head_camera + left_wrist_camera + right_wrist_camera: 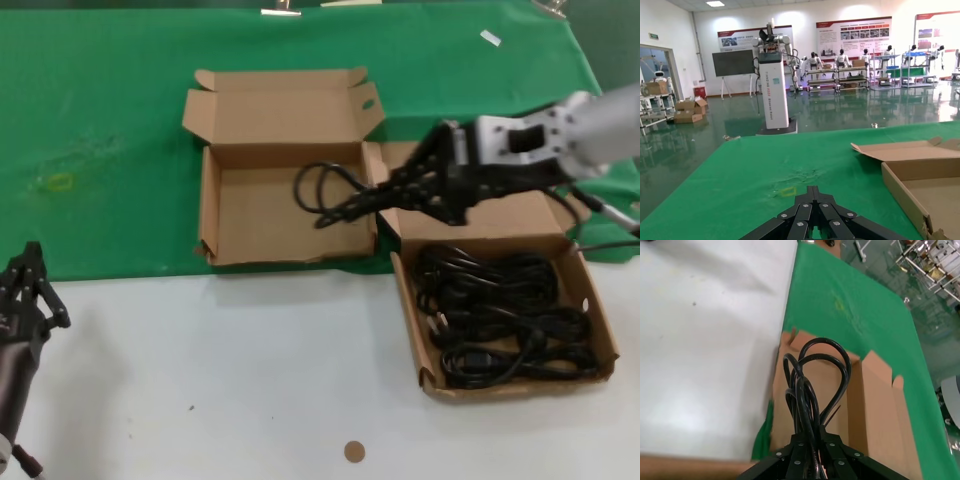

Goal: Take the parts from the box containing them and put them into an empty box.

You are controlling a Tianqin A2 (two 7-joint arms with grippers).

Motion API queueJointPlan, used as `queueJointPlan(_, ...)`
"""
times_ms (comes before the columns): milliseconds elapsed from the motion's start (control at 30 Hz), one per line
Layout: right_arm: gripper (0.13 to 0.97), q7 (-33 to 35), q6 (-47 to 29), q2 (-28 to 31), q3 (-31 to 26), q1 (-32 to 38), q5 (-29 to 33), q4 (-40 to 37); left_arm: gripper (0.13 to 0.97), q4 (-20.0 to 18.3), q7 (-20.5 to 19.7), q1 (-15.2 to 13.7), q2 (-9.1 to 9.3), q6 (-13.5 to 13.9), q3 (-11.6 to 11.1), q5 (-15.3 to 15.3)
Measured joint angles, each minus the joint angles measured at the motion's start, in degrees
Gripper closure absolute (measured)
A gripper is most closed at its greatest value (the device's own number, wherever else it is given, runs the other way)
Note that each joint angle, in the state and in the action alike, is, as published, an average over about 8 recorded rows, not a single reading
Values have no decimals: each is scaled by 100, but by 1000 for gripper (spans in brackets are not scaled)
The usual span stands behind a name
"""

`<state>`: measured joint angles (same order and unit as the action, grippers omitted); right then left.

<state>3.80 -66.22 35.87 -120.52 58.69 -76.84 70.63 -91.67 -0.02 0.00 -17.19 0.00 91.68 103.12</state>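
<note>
One coiled power cord (pixel 330 195) is clamped in the right tool (pixel 385 200), hanging over the empty box (pixel 262 225). Beneath and to the right of the tool, the full box (pixel 600 320) holds remaining cords (pixel 500 315). Bench (pixel 250 380): white, with green cloth (pixel 100 150). Left tool (pixel 25 290) idles with fingers closed, well apart; hall shelving beyond.

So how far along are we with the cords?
Nothing lies in the left box yet. The right pincer holds one cord bundle over it. Several bundles remain in the right box. The left pincer waits at the table's near-left.
</note>
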Motion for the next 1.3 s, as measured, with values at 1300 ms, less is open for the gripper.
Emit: queueJointPlan(1300,884,1475,1119,-2359,-388,1439,130,-3650,953,0,0,0,0,0,0,0)
